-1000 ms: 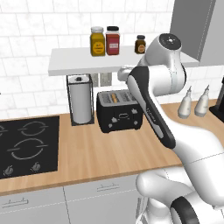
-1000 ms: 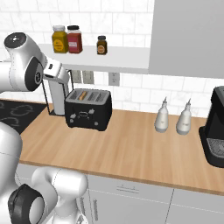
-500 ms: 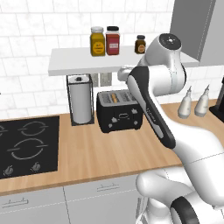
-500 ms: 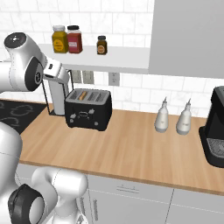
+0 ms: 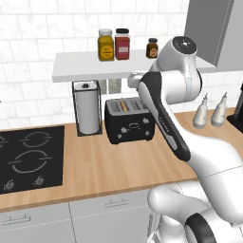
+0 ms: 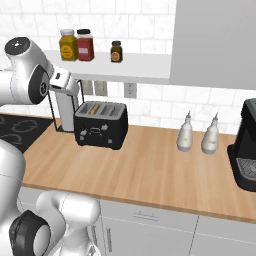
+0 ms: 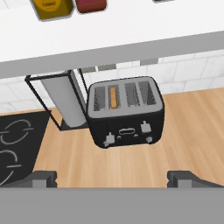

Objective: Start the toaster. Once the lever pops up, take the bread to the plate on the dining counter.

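end effector (image 7: pixel 112 177) spread wide, empty — drop it squarely onto the toaster (image 7: pixel 126 112) lever, bread (image 7: pixel 113 96) already slotted.

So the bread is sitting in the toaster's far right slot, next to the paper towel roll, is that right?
Not quite. The bread sits in the second slot from the left of the toaster, as the hand view shows. The paper towel roll does stand beside it.

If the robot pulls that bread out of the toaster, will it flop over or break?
The bread looks thin, standing on edge in a slot of the toaster, so it is probably light. If toasted, it is likely stiff, not floppy. Being thin, it might crumble if the fingers pinch hard.
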